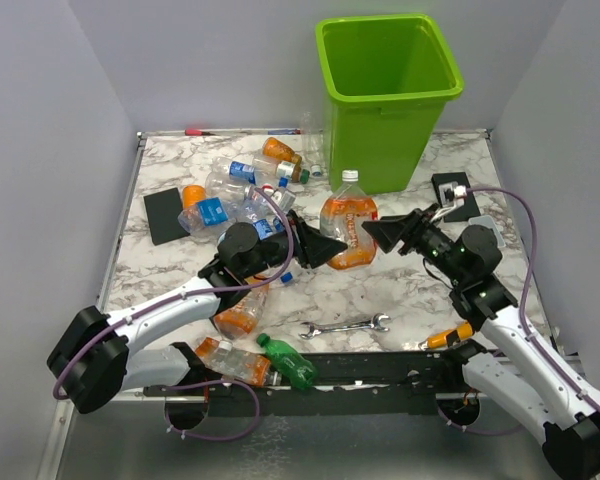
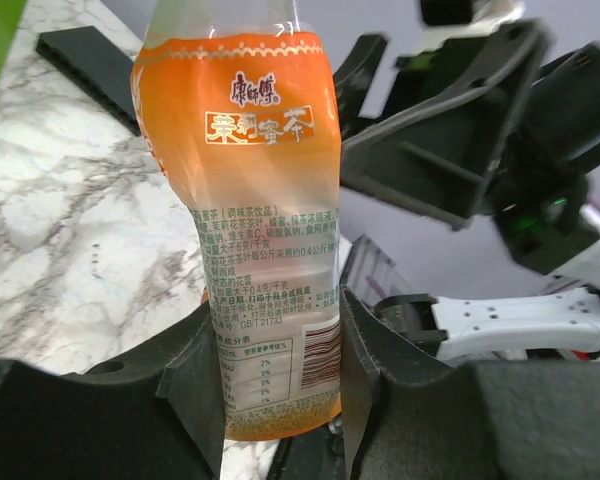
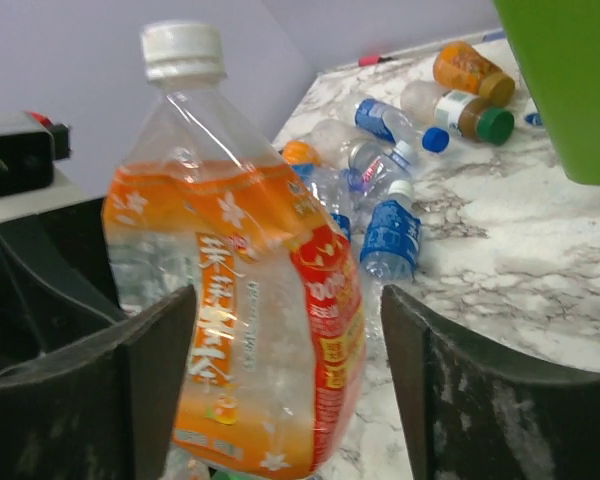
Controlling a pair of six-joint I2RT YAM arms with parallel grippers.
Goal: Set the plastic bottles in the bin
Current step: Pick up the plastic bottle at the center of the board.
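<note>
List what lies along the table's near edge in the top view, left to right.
Near edge: crushed orange bottle → green bottle → silver wrench → orange-handled screwdriver. The crushed bottle under the left arm is left out because its place in the order is unclear.

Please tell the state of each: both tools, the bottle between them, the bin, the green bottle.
Orange-label bottle: upright, capped, dented.
Left tool: shut on that bottle.
Right tool: open, straddling that bottle.
Bin: upright, open top.
Green bottle: lying on its side.
</note>
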